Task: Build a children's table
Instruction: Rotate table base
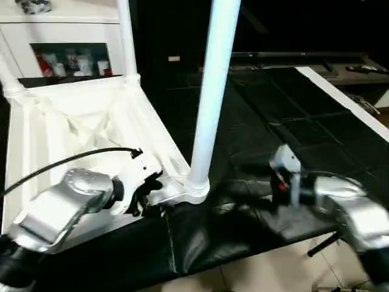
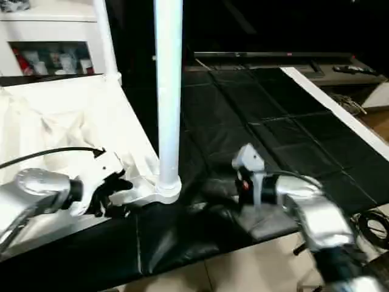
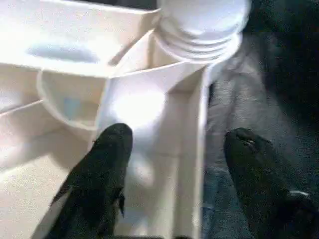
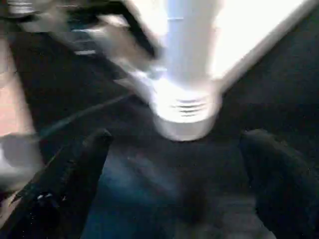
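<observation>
Closest to the robot, the left pincer (image 1: 148, 196) sits at the near corner of the children's table (image 1: 79, 131), which lies upside down on the black mat (image 1: 255, 225) with its ribbed underside facing up. In the left wrist view one black finger (image 3: 102, 174) is over the white rim beside the corner socket (image 3: 149, 99) and the other is over the mat, so the rim runs between them, and I cannot tell if they are pressing it yet. Across the corner, the right pincer (image 4: 174, 184) is spread wide with nothing in it, pointing at the bottom of the near leg (image 1: 213, 91). That leg stands straight up in the socket, and some screw rings (image 4: 187, 106) show above the socket, so it looks not fully seated. To do this step well, the left pincer should hold the rim firmly so the top cannot slide, and the right pincer should grab the leg low and keep it straight while turning. Farther back, another leg (image 1: 126, 36) stands in the far corner, and behind it is a white cabinet (image 1: 67, 36)
</observation>
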